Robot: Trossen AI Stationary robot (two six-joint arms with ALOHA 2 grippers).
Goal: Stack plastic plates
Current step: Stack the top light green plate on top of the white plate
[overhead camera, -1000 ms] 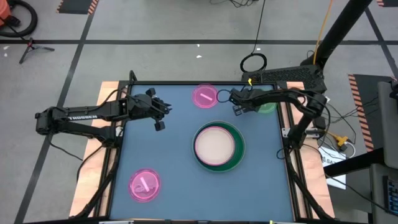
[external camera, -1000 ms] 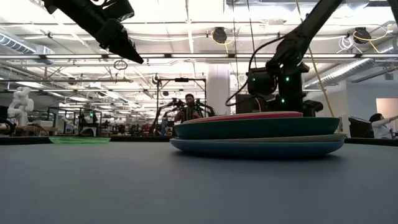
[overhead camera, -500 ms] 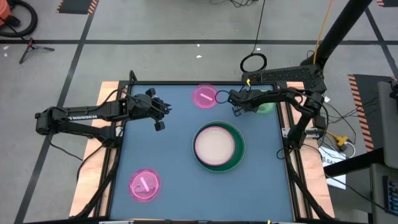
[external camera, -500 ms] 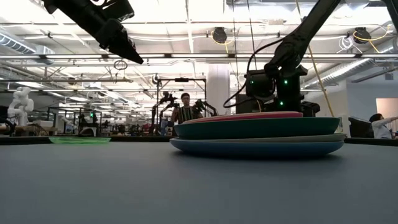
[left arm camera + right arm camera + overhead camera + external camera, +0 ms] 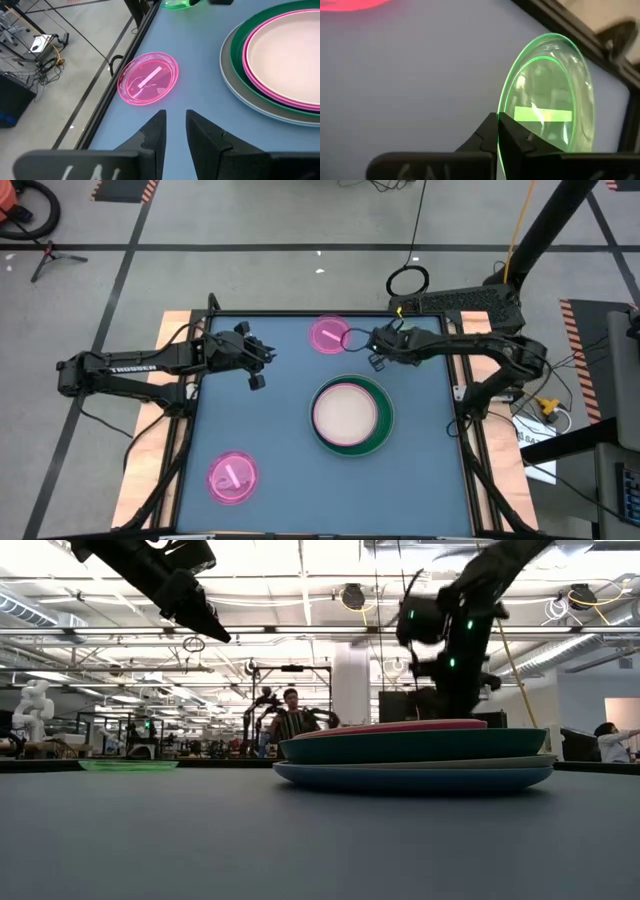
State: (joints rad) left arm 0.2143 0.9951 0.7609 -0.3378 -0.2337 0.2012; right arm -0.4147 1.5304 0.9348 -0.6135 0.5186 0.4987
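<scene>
A translucent green plate (image 5: 545, 95) is tipped up at the far right of the table, with my right gripper (image 5: 498, 131) shut on it (image 5: 377, 352). Mid-table stands a stack of plates (image 5: 350, 415): blue at the bottom, then grey, dark green, pink and cream (image 5: 415, 755). One translucent pink plate (image 5: 328, 336) lies flat near the far edge, another (image 5: 232, 478) near the front left. My left gripper (image 5: 255, 370) hovers open over the left side (image 5: 175, 127), holding nothing. My right gripper pinches the green plate's rim (image 5: 506, 102) between its two fingers, on the side of the plate nearest the gripper. The fingers slant down at it from the table's right. The plate stands tilted, reaching away beyond the fingertips; whether its far rim rests on the table I cannot tell.
A black frame (image 5: 300, 317) runs round the blue tabletop. Bare tabletop lies between the stack and the left edge (image 5: 260, 420). Beyond the table the low view shows a workshop with a person (image 5: 290, 720) and other machines.
My right arm has risen and tipped, and its gripper has drifted a little toward the far pink plate. The green plate no longer shows lying flat at the far right corner in the high view.
</scene>
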